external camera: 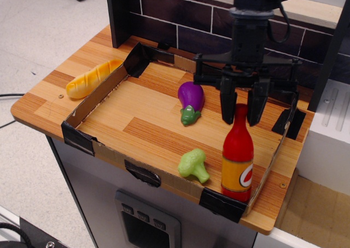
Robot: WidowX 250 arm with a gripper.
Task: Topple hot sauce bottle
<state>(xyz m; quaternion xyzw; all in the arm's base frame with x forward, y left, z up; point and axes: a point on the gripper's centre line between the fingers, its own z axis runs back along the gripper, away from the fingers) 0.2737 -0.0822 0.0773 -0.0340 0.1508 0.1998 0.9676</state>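
The pincer [241, 112] hangs open, a finger on either side of the hot sauce bottle's [238, 160] cap. That bottle stands upright in the cardboard tray's [98, 92] near right corner, broccoli [193, 164] just left of it, eggplant [191, 98] farther back.

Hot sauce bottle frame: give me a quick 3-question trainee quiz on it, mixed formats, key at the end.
1. True or false: the hot sauce bottle stands upright.
2. Which toy lies nearest the bottle? A) bread loaf B) broccoli C) eggplant
3. Fill in: the gripper has its jaws ____, either side of the bottle's cap.

Key: 1 true. 2 B; the broccoli lies just beside it in the cardboard-walled tray, while the bread loaf lies outside the tray on the table. 3 open; the jaws straddle the cap with a visible gap on each side.
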